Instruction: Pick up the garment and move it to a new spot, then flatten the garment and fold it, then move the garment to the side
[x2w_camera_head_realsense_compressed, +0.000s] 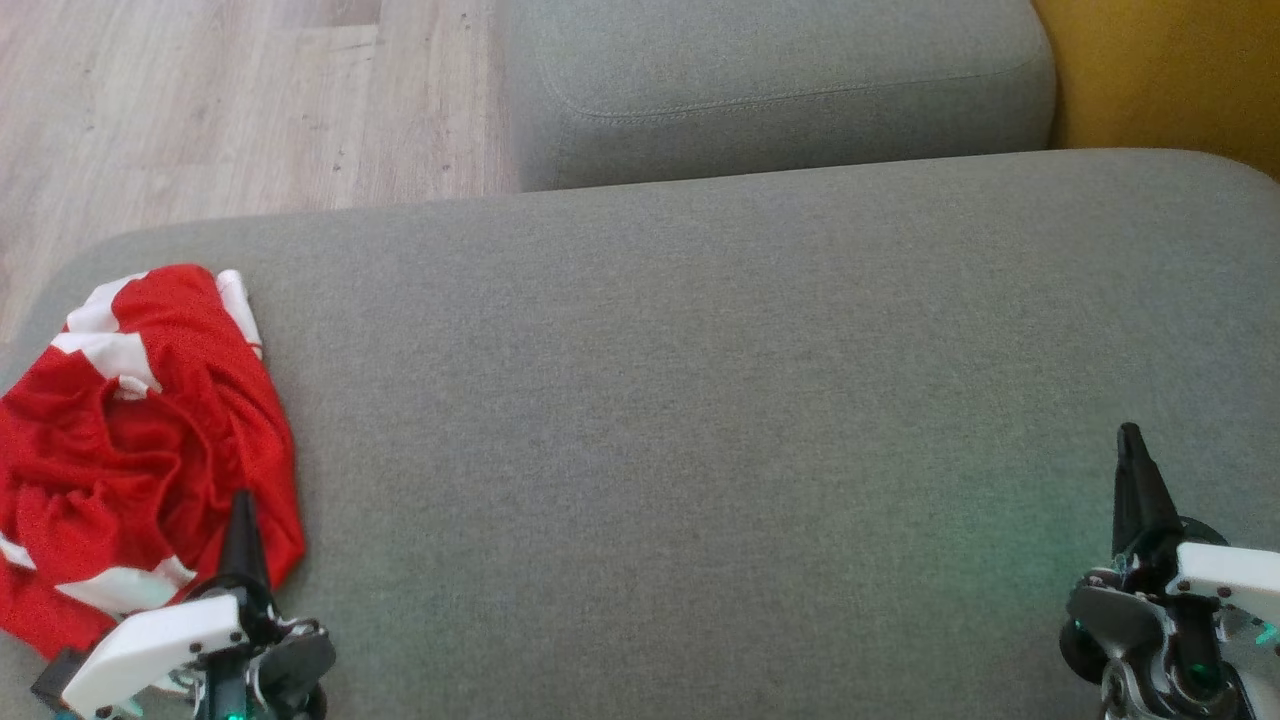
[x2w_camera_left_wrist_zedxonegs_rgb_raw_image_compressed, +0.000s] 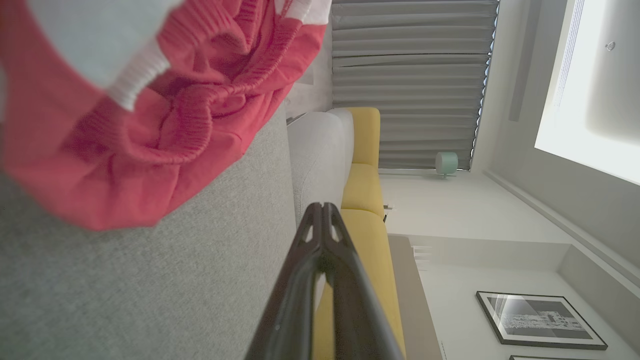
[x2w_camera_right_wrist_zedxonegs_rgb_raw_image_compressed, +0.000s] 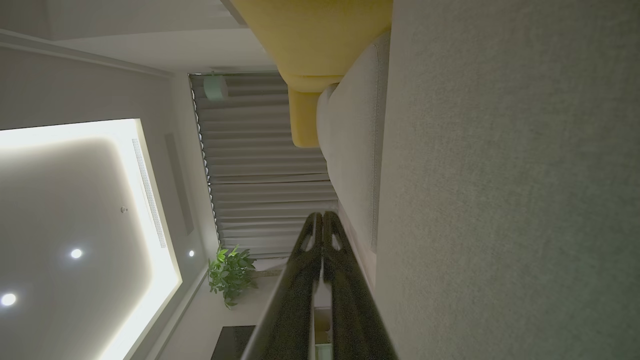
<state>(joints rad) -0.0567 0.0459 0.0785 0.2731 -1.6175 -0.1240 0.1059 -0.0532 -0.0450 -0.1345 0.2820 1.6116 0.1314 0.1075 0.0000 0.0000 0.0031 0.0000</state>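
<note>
A crumpled red garment with white stripes (x2w_camera_head_realsense_compressed: 140, 440) lies bunched at the left end of the grey sofa seat (x2w_camera_head_realsense_compressed: 700, 400). My left gripper (x2w_camera_head_realsense_compressed: 240, 505) hovers at the garment's near right edge, fingers pressed together and empty; in the left wrist view the garment (x2w_camera_left_wrist_zedxonegs_rgb_raw_image_compressed: 150, 110) fills the upper left, with the left gripper (x2w_camera_left_wrist_zedxonegs_rgb_raw_image_compressed: 322, 206) just beside it. My right gripper (x2w_camera_head_realsense_compressed: 1130, 435) sits low at the seat's right end, far from the garment, also shut and empty; the right wrist view shows the right gripper (x2w_camera_right_wrist_zedxonegs_rgb_raw_image_compressed: 322, 215) closed beside the cushion.
A second grey cushion (x2w_camera_head_realsense_compressed: 780, 90) stands behind the seat, with a yellow cushion (x2w_camera_head_realsense_compressed: 1160, 70) at the far right. Wooden floor (x2w_camera_head_realsense_compressed: 230, 100) lies beyond the sofa's left end. The wide middle of the seat is bare fabric.
</note>
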